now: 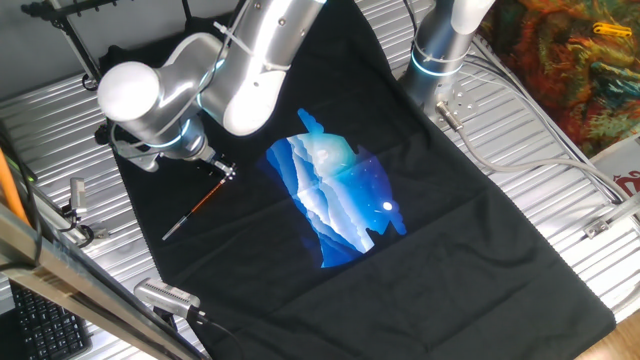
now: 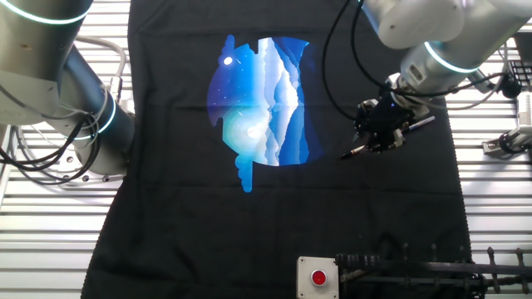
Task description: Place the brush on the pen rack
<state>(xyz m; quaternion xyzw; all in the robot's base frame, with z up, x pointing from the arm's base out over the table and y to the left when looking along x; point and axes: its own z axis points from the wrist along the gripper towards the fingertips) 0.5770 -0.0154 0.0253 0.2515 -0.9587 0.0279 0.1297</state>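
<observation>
Gripping the brush (image 1: pixel 200 205) near its upper end, the jaws of the gripper (image 2: pixel 378 137) appear closed on it just above the tabletop (image 1: pixel 560 190); carrying it to the distant pen rack (image 1: pixel 85 20) remains.

cloth (image 1: pixel 480 230): black, blue-white print | brush (image 1: pixel 200 205): orange-red, grey end | box (image 2: pixel 318 277): grey, possibly red button

1. The ribbed metal table (image 1: pixel 520 200) carries a black cloth (image 1: pixel 470 250) with a blue picture (image 1: pixel 335 195).
2. The brush (image 1: pixel 195 210) lies on the cloth, its upper end right at the fingers (image 1: pixel 222 170).
3. A grey box with a red button (image 2: pixel 318 277) sits at the cloth's edge, well apart from the fingers.
</observation>
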